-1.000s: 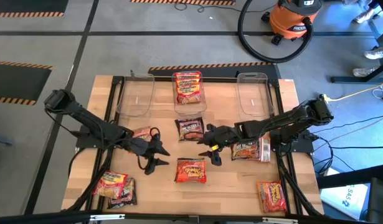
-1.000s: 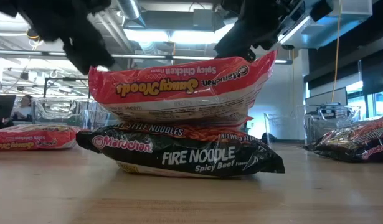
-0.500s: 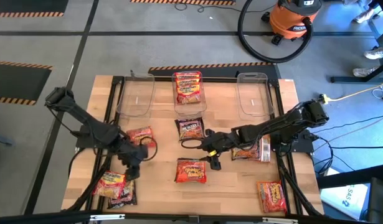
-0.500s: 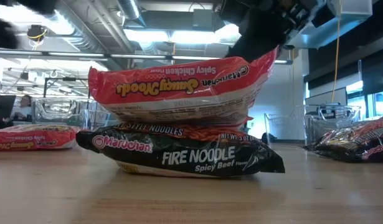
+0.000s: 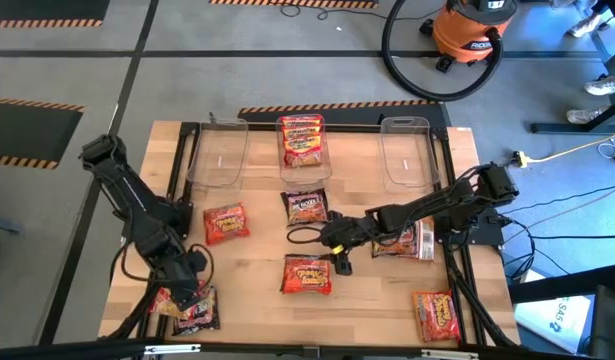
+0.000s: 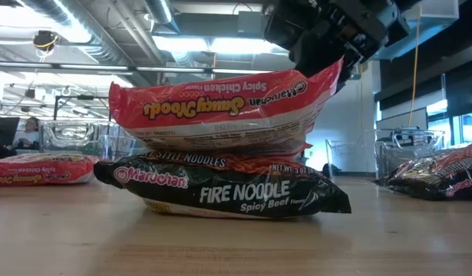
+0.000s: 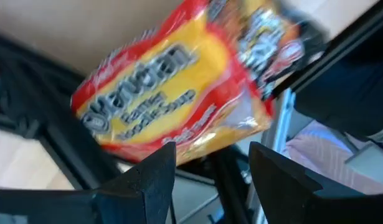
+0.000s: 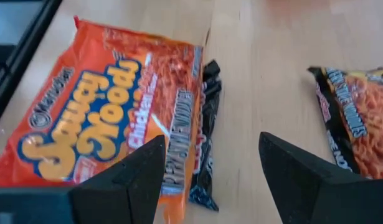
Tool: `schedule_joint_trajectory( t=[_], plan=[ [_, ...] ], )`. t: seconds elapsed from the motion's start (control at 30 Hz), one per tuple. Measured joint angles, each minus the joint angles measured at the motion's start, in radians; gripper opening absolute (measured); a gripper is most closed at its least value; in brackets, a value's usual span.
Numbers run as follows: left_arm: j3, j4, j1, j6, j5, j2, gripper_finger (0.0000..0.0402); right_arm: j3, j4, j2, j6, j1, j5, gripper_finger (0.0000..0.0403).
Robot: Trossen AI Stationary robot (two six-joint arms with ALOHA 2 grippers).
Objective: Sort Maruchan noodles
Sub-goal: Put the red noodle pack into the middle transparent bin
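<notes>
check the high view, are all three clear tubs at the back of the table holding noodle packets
No, only the middle tub holds red packets; the left tub and right tub show none.

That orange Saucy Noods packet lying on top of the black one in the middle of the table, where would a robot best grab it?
Probably from above, at a long edge. The Saucy Noods packet lies flat on the black Fire Noodle packet, so its face gives no hold. The low view shows its crimped edge raised, with room beneath for a finger. The right end effector hovers open beside it.

Both claws (image 5: 192,290) (image 5: 339,250) agape — empty
</notes>
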State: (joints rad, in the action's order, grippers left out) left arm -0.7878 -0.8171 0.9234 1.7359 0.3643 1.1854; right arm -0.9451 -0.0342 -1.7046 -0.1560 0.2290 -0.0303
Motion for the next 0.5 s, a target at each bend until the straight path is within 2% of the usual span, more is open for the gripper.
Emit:
schedule_joint_trajectory(
  t=[0.13, 0.3, 0.4, 0.5],
  plan=[
    [0.058, 0.095, 0.027, 0.035, -0.016, 0.000, 0.0195, 0.000, -0.010, 0.000, 0.006, 0.000, -0.004, 0.0237],
    [0.130, 0.221, 0.022, -0.013, -0.107, 0.000, 0.0195, 0.000, -0.023, 0.000, 0.007, 0.000, -0.003, 0.0237],
    [0.147, 0.279, -0.004, -0.082, -0.198, 0.000, 0.0195, 0.000, -0.025, 0.000, 0.007, 0.000, -0.002, 0.0237],
    [0.154, 0.306, -0.029, -0.179, -0.339, 0.001, 0.0195, 0.000, -0.025, 0.000, 0.008, 0.000, 0.014, 0.0237]
  ],
)
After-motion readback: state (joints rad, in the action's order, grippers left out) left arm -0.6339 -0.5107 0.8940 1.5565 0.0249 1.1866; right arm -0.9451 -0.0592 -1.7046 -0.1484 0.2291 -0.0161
